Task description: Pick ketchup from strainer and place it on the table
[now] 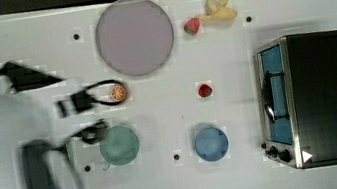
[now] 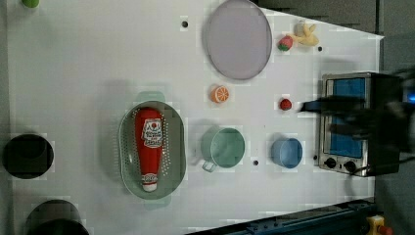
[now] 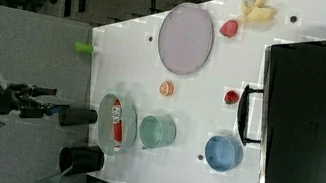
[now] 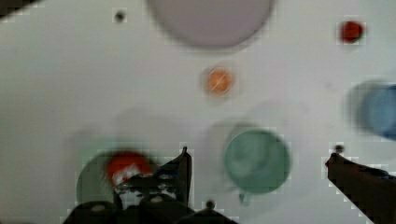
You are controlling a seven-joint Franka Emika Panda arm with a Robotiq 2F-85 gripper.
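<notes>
with the pincer (image 4: 257, 158) spread wide and empty, the ketchup (image 4: 125, 169) lying in the strainer (image 4: 91, 179) sits below and off to one finger's side, so centre over its body before descending.

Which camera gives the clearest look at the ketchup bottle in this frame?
The left view: the ketchup lies flat and unobstructed in the strainer, label and white cap visible. The right view shows it edge-on as a thin red strip. The wrist view shows a red blur partly behind the gripper.
</notes>
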